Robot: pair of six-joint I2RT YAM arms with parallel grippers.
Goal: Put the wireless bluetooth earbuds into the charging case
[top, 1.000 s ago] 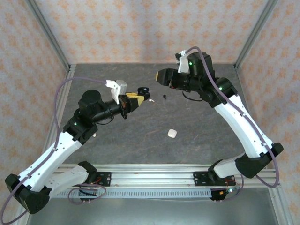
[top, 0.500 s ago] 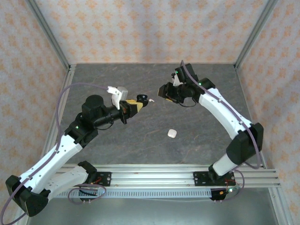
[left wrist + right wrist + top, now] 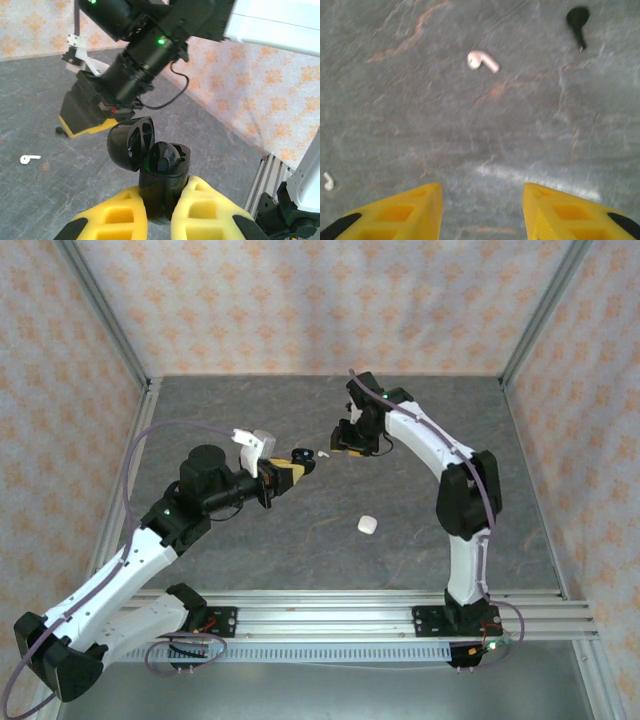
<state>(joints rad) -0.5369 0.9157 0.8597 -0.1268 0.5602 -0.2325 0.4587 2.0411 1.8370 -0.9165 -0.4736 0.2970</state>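
left pincer (image 3: 160,207), seen from its own wrist: the 2 yellow fingers are pressed onto the lower body of a black charging case (image 3: 161,182). the case stands upright between them with its lid (image 3: 131,145) hinged open toward the far side. whether a bud sits in the dark wells cannot be told. in the top view the left pincer (image 3: 289,466) holds the black charging case (image 3: 301,455) above the middle of the grey surface (image 3: 250,560).

right pincer (image 3: 481,192): fingers spread, nothing between them, pointing down at the surface. from above, the right pincer (image 3: 347,447) hangs just beyond the case.

a white earbud (image 3: 482,60) lies on the surface ahead of the right pincer, stem to the right. a black earbud (image 3: 577,20) lies well apart from it, near the upper right corner of that view. from above, the white earbud (image 3: 323,453) sits between the 2 pincers.

a white pebble-like case (image 3: 367,525) rests on the surface nearer the arm bases.
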